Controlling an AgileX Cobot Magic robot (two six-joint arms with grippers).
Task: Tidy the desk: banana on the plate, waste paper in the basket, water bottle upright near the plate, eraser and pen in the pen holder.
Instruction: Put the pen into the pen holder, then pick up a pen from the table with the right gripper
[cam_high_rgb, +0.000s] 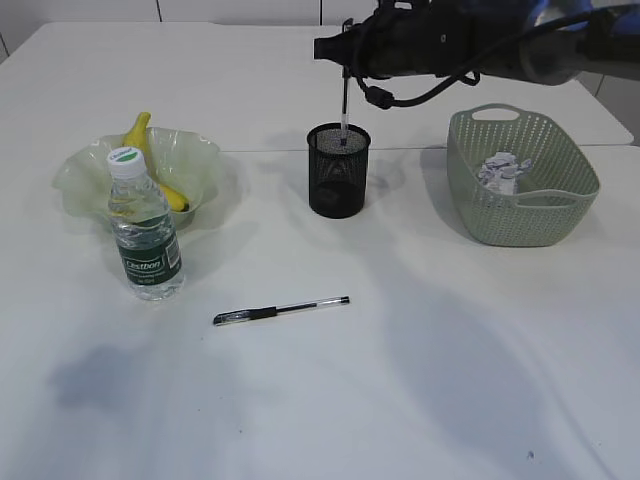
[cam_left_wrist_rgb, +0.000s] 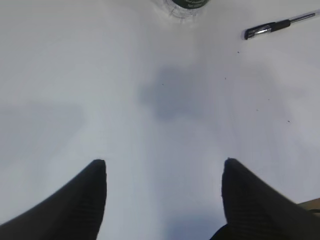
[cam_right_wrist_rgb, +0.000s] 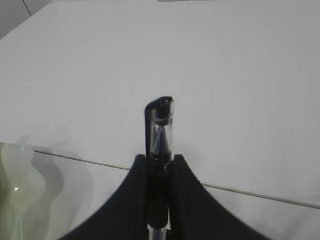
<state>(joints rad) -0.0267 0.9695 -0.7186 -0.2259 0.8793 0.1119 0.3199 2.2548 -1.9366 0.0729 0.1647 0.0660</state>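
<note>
My right gripper (cam_high_rgb: 344, 60) hangs over the black mesh pen holder (cam_high_rgb: 338, 185), shut on a pen (cam_high_rgb: 344, 112) that points straight down, its lower end at the holder's mouth. In the right wrist view that pen (cam_right_wrist_rgb: 160, 131) stands clamped between the jaws of the right gripper (cam_right_wrist_rgb: 160, 160). A second pen (cam_high_rgb: 282, 311) lies flat on the table. The banana (cam_high_rgb: 140, 135) rests on the pale green plate (cam_high_rgb: 205, 160), and the water bottle (cam_high_rgb: 145, 230) stands upright in front of it. Crumpled waste paper (cam_high_rgb: 503, 170) sits in the basket (cam_high_rgb: 520, 215). My left gripper (cam_left_wrist_rgb: 164, 164) is open over bare table. The eraser is out of view.
In the left wrist view the lying pen (cam_left_wrist_rgb: 280, 24) is at the top right and the bottle's base (cam_left_wrist_rgb: 187, 5) at the top edge. The plate's rim (cam_right_wrist_rgb: 15, 190) shows at the right wrist view's lower left. A seam (cam_high_rgb: 250, 150) crosses the white table behind the holder.
</note>
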